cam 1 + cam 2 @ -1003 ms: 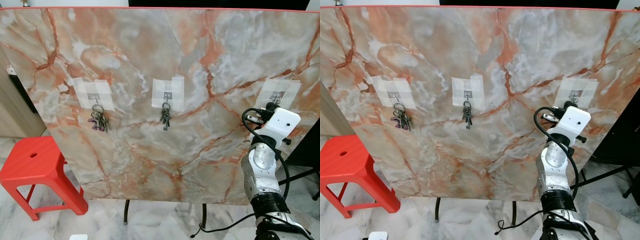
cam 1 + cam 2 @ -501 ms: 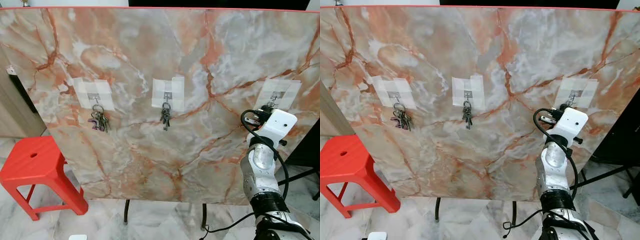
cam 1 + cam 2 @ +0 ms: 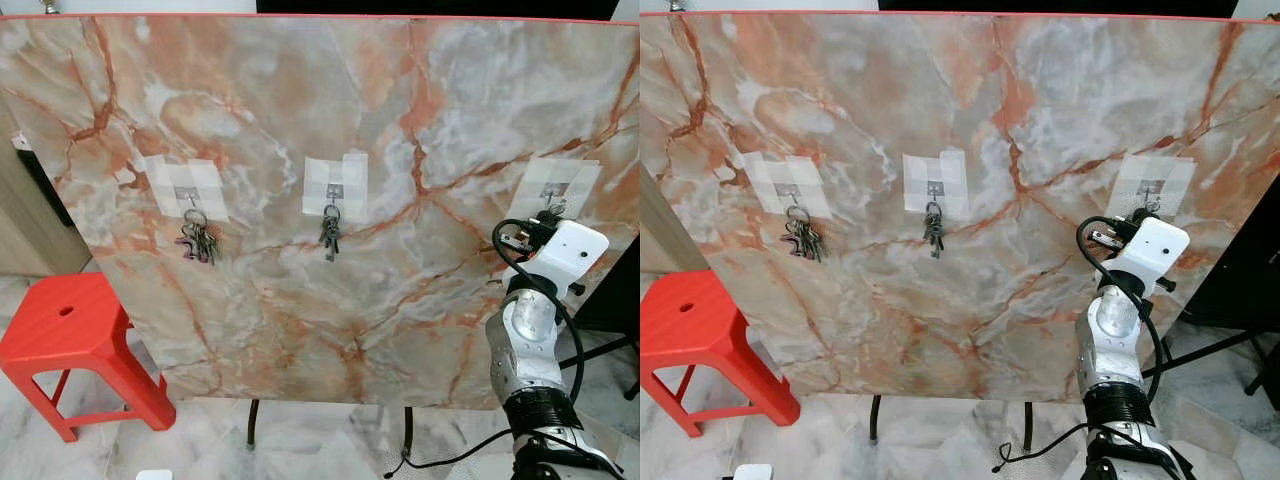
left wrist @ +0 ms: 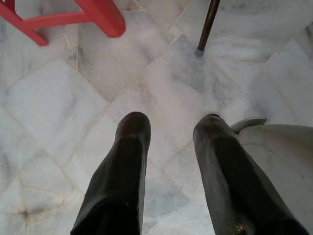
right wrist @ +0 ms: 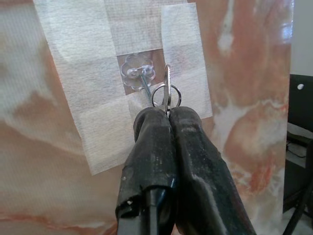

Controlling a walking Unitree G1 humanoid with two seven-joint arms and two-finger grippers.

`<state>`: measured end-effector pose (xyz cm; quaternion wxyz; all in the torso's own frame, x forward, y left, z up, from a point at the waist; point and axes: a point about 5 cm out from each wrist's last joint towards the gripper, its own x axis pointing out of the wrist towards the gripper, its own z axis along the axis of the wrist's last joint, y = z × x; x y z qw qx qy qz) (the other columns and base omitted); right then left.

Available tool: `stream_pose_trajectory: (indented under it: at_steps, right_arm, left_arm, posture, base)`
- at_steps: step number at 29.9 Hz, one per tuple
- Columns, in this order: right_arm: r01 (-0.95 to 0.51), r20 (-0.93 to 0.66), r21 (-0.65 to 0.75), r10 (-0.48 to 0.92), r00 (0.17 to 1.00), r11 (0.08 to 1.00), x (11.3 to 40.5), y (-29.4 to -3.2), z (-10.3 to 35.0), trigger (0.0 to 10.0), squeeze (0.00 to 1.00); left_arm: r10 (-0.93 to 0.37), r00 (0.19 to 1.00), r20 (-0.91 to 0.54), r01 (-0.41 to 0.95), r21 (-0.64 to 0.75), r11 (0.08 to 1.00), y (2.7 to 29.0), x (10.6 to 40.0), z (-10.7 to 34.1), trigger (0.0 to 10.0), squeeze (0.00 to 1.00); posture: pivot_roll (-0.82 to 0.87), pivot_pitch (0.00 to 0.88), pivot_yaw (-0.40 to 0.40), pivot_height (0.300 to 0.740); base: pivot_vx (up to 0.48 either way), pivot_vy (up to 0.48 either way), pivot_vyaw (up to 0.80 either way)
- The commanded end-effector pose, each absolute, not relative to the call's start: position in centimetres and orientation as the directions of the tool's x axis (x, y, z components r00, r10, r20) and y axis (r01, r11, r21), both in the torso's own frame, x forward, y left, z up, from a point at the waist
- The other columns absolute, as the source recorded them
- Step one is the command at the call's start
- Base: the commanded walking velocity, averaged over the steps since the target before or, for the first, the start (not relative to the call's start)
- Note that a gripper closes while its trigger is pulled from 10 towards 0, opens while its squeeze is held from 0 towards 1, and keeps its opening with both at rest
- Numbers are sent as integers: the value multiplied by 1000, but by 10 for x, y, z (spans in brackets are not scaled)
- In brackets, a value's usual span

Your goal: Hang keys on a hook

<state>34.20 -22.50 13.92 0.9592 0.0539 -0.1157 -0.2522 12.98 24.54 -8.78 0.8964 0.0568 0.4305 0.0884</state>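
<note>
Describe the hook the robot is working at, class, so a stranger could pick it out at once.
Start at the big marbled orange board standing upright. Three taped hooks sit in a row across its middle. The one meant is the rightmost hook, just above the right gripper; the other two carry hanging key bunches, while here the key ring is pinched in the gripper.

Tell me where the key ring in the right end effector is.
The key ring is pinched in the right end effector, right at the taped hook on the marble board's right side.
</note>
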Motion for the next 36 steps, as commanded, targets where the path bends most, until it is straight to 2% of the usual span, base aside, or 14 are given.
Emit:
stream_pose_trajectory:
  at_steps: [1, 27, 36]
  right_arm:
    - [474, 206, 168, -501, 841, 864, 342, -230, 143, 10000, 0]
    - [459, 180, 199, -493, 851, 866, 349, -237, 147, 10000, 0]
    - [388, 150, 241, -429, 891, 890, 357, -231, 148, 10000, 0]
  left_arm:
    - [211, 578, -788, -110, 182, 977, 249, 122, -90, 10000, 0]
    - [220, 563, -797, -111, 191, 975, 252, 120, -91, 10000, 0]
    - [221, 578, -786, -107, 195, 975, 253, 124, -89, 10000, 0]
  posture:
    - [60, 0, -17, 740]
    - [65, 0, -14, 740]
    - [68, 0, -11, 740]
  base:
    - [0, 0, 0]
    - [0, 0, 0]
    - [0, 0, 0]
